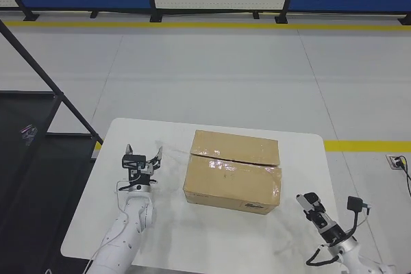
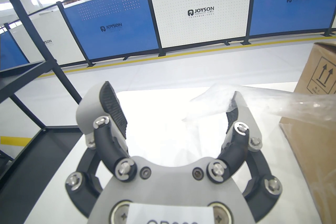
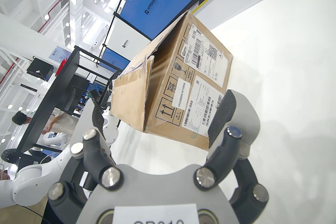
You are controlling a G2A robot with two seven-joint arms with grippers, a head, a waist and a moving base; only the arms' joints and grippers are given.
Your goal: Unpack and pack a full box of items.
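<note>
A brown cardboard box (image 1: pixel 233 171) stands in the middle of the white table (image 1: pixel 212 233), its top flaps down but slightly parted along the seam. To its left my left gripper (image 1: pixel 143 156) hovers open. A strip of clear tape (image 2: pixel 262 101) clings to one finger of the left gripper (image 2: pixel 172 89) and stretches across to the box (image 2: pixel 315 117). My right gripper (image 1: pixel 307 200) is off the box's near right corner. In its own view the right gripper (image 3: pixel 160 101) is open and empty, facing the labelled end of the box (image 3: pixel 183 72), whose flap edge (image 3: pixel 147 83) is torn loose.
A black metal rack (image 1: pixel 27 137) stands beside the table's left side, close to the left arm. Bare tabletop lies in front of the box and along the far edge behind it.
</note>
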